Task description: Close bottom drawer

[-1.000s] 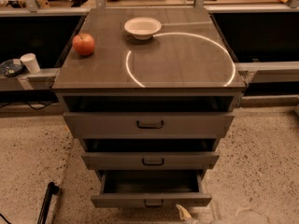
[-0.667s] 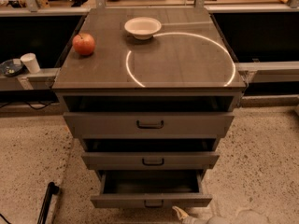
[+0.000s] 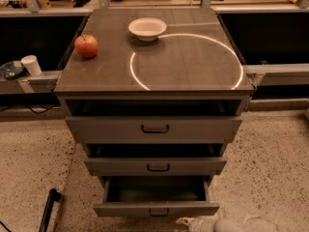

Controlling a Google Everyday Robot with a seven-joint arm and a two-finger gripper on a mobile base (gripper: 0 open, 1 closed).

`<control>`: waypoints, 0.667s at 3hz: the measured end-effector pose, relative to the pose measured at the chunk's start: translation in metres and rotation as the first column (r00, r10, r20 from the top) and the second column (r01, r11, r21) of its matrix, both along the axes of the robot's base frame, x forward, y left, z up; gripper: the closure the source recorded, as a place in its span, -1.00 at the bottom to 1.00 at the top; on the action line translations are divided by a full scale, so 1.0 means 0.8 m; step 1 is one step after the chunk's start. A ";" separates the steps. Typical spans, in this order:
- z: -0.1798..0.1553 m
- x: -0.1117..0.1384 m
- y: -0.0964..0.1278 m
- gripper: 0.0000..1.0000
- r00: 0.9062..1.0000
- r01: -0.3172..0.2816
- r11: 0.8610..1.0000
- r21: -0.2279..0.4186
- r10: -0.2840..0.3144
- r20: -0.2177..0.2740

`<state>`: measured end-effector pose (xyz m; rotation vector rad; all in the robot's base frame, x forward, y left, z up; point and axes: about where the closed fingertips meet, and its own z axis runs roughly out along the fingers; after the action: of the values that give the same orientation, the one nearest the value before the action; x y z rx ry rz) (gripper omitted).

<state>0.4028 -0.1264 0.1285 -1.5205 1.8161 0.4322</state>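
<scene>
The bottom drawer (image 3: pixel 155 208) is the lowest of three in the grey-brown cabinet. It is pulled out the farthest, and its plain grey tray (image 3: pixel 157 190) shows empty. A small dark bar handle (image 3: pixel 159 211) sits at the centre of its narrow front. My gripper (image 3: pixel 185 222) shows only as a pale tip at the bottom edge of the view, just below and right of the drawer front, close to it.
The middle drawer (image 3: pixel 155 166) and the top drawer (image 3: pixel 153 128) also stand partly open. On the cabinet top (image 3: pixel 193 62) are a red apple (image 3: pixel 86 46) and a white bowl (image 3: pixel 147 28). A paper cup (image 3: pixel 32 65) stands on the left ledge. A dark pole (image 3: pixel 47 210) lies on the speckled floor at left.
My gripper tip has shifted slightly left along the bottom edge, under the bottom drawer front. The drawers have not visibly moved.
</scene>
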 end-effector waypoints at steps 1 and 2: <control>-0.014 0.029 -0.012 0.13 0.999 0.031 1.000 -0.005 -0.031 0.029; -0.016 0.045 -0.018 -0.35 0.997 0.050 0.999 -0.001 -0.050 0.057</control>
<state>0.4385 -0.1404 0.1159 -1.4713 1.8070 0.3587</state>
